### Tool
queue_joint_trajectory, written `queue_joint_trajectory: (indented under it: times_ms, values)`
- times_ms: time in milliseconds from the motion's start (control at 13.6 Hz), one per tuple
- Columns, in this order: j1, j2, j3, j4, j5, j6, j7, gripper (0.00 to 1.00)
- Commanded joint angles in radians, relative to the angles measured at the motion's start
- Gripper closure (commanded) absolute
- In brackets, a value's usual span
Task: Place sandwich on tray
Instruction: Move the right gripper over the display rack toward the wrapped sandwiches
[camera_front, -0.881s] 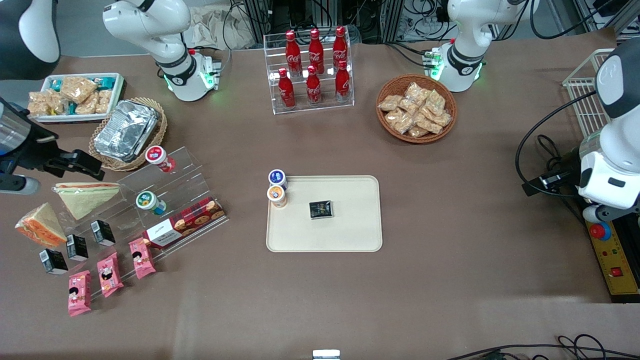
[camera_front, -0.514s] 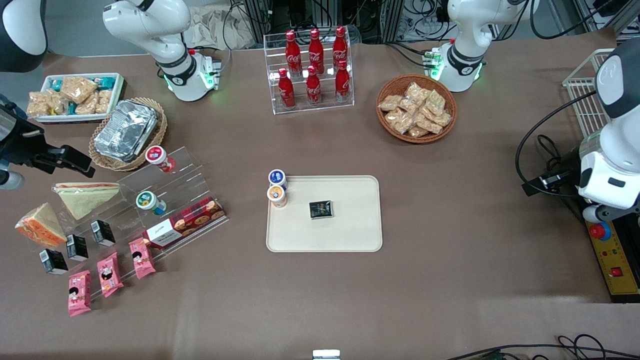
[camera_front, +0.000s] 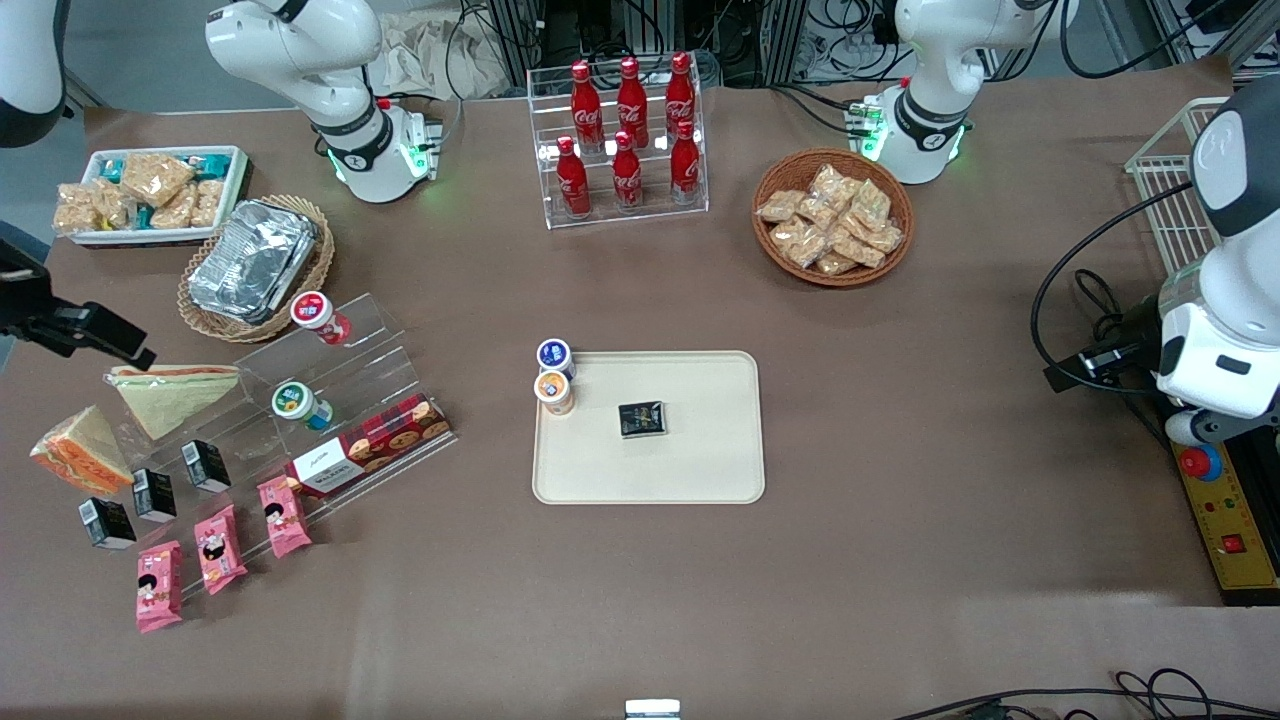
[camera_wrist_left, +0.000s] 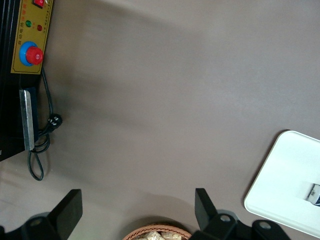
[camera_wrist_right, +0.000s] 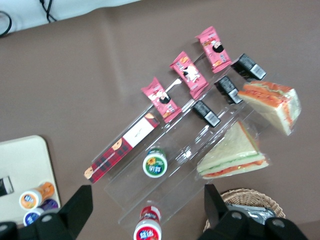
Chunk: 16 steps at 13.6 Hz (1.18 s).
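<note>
The sandwich (camera_front: 80, 455), a small clear-wrapped wedge with an orange-red face, lies on the table toward the working arm's end; it also shows in the right wrist view (camera_wrist_right: 272, 105). The beige tray (camera_front: 700, 460) lies mid-table and holds a small black packet; its corner shows in the right wrist view (camera_wrist_right: 20, 160). My right gripper (camera_front: 100, 340) hangs high over the table's working-arm end, farther from the front camera than the sandwich and well apart from it. In the right wrist view the gripper (camera_wrist_right: 147, 197) is open and empty.
A larger flat pale sandwich (camera_front: 170, 395) lies on a clear stepped stand (camera_front: 330, 400) with two small bottles and a biscuit box (camera_front: 370, 455). Black cartons and pink packets lie nearer the camera. Two small cups (camera_front: 553, 375) stand at the tray's edge. A foil-filled basket (camera_front: 255, 265) stands nearby.
My right gripper has drawn away sideways toward the working arm's end of the table, farther from the stand. Nothing on the table has moved.
</note>
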Motion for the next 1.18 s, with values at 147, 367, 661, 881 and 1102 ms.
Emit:
queue_joint_trajectory:
  times_ms: [147,367,661,881,1102]
  values:
    - [-0.004,0.035,-0.05,0.027,0.012,0.06,-0.062,0.01]
    - [-0.015,0.053,-0.071,0.03,0.009,0.076,-0.22,0.01]
    - [-0.05,0.087,-0.105,0.039,0.017,0.114,-0.42,0.01]
    - [-0.099,0.153,-0.107,0.1,0.014,0.125,-0.651,0.01]
    - [-0.128,0.206,-0.125,0.117,0.014,0.132,-0.794,0.01]
